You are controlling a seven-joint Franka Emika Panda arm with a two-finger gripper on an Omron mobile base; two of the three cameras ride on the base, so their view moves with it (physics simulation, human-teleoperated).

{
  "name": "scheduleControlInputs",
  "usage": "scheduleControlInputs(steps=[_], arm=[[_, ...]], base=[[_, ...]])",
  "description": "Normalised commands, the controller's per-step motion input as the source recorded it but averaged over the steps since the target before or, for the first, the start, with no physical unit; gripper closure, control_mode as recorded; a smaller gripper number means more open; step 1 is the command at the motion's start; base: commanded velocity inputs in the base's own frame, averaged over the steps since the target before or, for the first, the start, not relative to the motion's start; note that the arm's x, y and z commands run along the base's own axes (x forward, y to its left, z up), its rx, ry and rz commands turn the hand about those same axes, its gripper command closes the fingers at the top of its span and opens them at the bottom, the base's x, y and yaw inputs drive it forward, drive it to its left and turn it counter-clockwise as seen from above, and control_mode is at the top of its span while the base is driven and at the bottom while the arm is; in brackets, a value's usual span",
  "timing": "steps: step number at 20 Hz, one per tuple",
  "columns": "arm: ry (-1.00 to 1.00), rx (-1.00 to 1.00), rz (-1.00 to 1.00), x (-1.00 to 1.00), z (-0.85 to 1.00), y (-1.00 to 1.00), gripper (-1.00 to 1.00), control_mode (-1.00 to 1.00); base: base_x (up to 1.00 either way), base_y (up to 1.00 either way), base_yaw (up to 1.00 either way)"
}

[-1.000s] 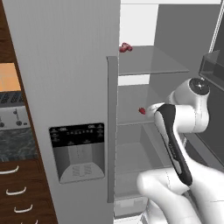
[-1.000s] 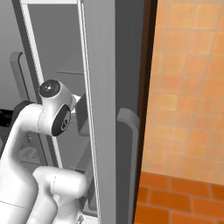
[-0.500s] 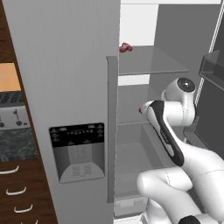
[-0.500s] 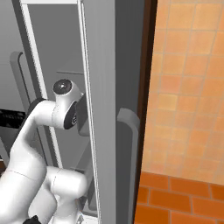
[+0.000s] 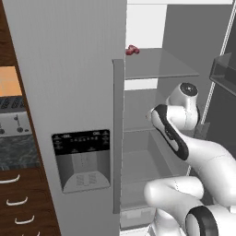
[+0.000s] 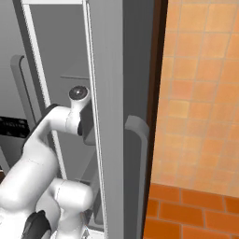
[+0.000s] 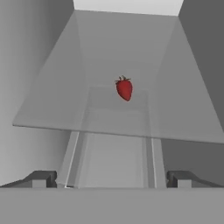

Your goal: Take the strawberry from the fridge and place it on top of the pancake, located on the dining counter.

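Note:
The strawberry (image 7: 124,88), a small red berry with a green top, lies on a glass shelf (image 7: 57,109) inside the open fridge (image 5: 69,69). In the hand view it sits ahead of my gripper (image 7: 112,178), slightly right of centre and well beyond the shelf's near edge. The gripper is open with nothing between its two dark fingertips (image 7: 40,178), which stand wide apart. In the left base view my white arm (image 5: 171,133) reaches into the right compartment at middle-shelf height and covers the berry. The pancake and the dining counter are out of view.
A darker, lumpy red item (image 5: 132,50) lies on the upper shelf. The shut left door carries the black dispenser panel (image 5: 82,143) and a long handle (image 5: 118,133). The open right door (image 6: 112,70) stands close beside my arm, with a door bin (image 5: 226,69). Orange tiled wall (image 6: 200,93) is at right.
My arm has swung further into the fridge, its upper joint shifting left and up. It now covers the strawberry in the left base view.

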Motion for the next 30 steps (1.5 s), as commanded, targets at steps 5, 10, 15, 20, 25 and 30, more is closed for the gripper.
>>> scheduleControlInputs(steps=[5, 10, 15, 20, 25, 30], arm=[[0.03, 0.00, 0.00, 0.43, -0.20, -0.07, -1.00, -1.00], [0.06, 0.00, 0.00, 0.38, -0.09, 0.00, -1.00, -1.00], [0.03, 0.00, 0.00, 0.30, -0.19, -0.02, -1.00, -1.00], [0.00, 0.00, 0.00, 0.23, -0.24, -0.02, -1.00, -1.00], [0.00, 0.00, 0.00, 0.33, -0.23, -0.03, -1.00, -1.00], [0.00, 0.00, 0.00, 0.31, -0.19, -0.16, -1.00, -1.00]], base=[[0.00, 0.00, 0.00], [0.00, 0.00, 0.00], [0.00, 0.00, 0.00], [0.00, 0.00, 0.00], [0.00, 0.00, 0.00], [0.00, 0.00, 0.00]])
